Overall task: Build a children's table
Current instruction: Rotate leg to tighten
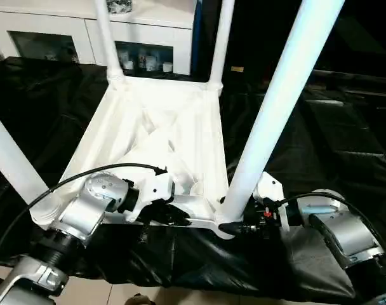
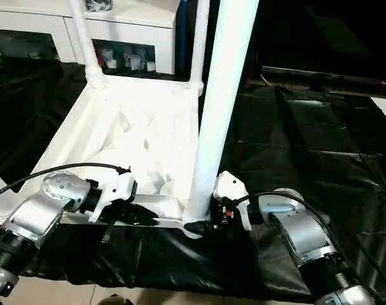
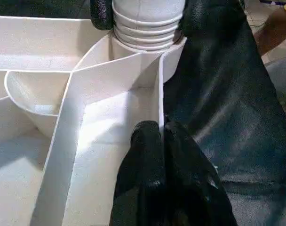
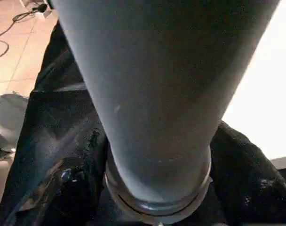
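The children's table lies upside down on the black-draped work surface; four legs stand in its corner sockets, all cut off by the frame. The left gripper is pinched closed on the near rim wall. The right gripper straddles the near right leg's base, fingers either side, grip undetermined.

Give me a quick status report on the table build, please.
Left tool shut on tabletop rim. Right tool around near leg's base, grip unclear. Four legs standing in sockets. Nothing in the way.
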You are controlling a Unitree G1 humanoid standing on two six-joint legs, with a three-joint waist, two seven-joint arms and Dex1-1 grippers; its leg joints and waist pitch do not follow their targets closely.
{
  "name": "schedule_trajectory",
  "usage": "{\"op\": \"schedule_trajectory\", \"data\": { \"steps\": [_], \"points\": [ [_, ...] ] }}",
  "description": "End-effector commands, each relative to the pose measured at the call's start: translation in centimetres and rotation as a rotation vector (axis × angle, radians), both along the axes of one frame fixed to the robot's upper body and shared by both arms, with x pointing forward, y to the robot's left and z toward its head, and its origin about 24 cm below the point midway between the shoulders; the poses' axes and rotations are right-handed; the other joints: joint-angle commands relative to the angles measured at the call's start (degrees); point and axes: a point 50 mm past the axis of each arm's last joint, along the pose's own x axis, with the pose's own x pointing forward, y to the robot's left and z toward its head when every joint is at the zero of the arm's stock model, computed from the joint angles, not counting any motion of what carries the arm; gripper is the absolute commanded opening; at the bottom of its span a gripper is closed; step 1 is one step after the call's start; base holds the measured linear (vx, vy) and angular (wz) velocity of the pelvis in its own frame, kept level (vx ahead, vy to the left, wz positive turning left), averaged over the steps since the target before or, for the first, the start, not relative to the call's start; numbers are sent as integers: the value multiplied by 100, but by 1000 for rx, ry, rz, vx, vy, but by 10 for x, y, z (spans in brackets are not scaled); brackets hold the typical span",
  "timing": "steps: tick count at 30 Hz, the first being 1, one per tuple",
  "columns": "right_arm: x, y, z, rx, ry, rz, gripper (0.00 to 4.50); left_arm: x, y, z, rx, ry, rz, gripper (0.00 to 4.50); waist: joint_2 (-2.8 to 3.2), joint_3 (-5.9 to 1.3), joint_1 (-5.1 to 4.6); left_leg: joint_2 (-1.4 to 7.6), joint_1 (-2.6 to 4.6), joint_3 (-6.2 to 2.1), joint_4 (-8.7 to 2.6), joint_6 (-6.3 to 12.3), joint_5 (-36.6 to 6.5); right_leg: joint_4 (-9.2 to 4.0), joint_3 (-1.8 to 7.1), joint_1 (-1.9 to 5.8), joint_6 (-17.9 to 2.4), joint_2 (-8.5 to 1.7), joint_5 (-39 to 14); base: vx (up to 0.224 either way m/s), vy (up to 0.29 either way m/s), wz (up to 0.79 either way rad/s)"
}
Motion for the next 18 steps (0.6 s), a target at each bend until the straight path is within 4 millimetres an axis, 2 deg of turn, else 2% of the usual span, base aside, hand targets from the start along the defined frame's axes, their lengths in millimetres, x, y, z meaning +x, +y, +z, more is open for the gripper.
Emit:
{"op": "schedule_trajectory", "data": {
  "steps": [1, 6, 10, 12, 13, 15, 17, 18],
  "points": [
    [-6, 4, -7, -6, 38, 50, 278, 6, 0, 4, 29, -37, -1, 0, 15, -366, 9, 131, 67, -9, -367, 72, -1507, -371, 216, 258, -1148, -259, -1347, 0, 0, 0],
    [-7, 4, -10, -9, 46, 50, 269, 7, 2, 3, 36, -42, 7, 0, 27, -356, 11, 133, 78, -19, -374, 20, -1675, -398, 220, 245, -1083, -272, -1625, 0, 0, 0],
    [-7, 5, -10, -4, 51, 45, 267, 8, 2, 3, 35, -44, 14, 0, 29, -359, 11, 133, 74, -26, -378, 0, -1697, -397, 218, 249, -1070, -268, -1635, 0, 0, 0],
    [-6, 6, -11, 28, 58, 1, 267, 12, 1, 4, 23, -61, 61, 0, 52, -361, 13, 131, 74, -28, -376, -6, -1690, -390, 219, 247, -1085, -265, -1581, 0, 0, 0],
    [-5, 6, -12, 40, 60, -17, 267, 14, 0, 4, 18, -69, 81, 0, 42, -353, 12, 126, 79, -23, -376, -9, -1753, -406, 217, 237, -1088, -262, -1643, 0, 0, 0],
    [-3, 7, -12, 55, 50, -59, 267, 18, -2, 4, 10, -83, 120, 0, 44, -344, 9, 126, 89, -24, -379, -34, -1867, -424, 217, 223, -1064, -269, -1825, 0, 0, 0],
    [7, 12, -16, 83, 19, -199, 267, 26, -10, 6, -18, -114, 206, 0, 41, -321, -1, 111, 98, -46, -386, -109, -2087, -481, 198, 212, -929, -282, -2340, 0, 0, 0],
    [13, 16, -19, 92, 4, -277, 267, 30, -15, 7, -30, -127, 241, 0, 37, -318, -9, 106, 118, -55, -381, -161, -2186, -511, 192, 182, -853, -295, -2598, 0, 0, 0]
  ]
}}
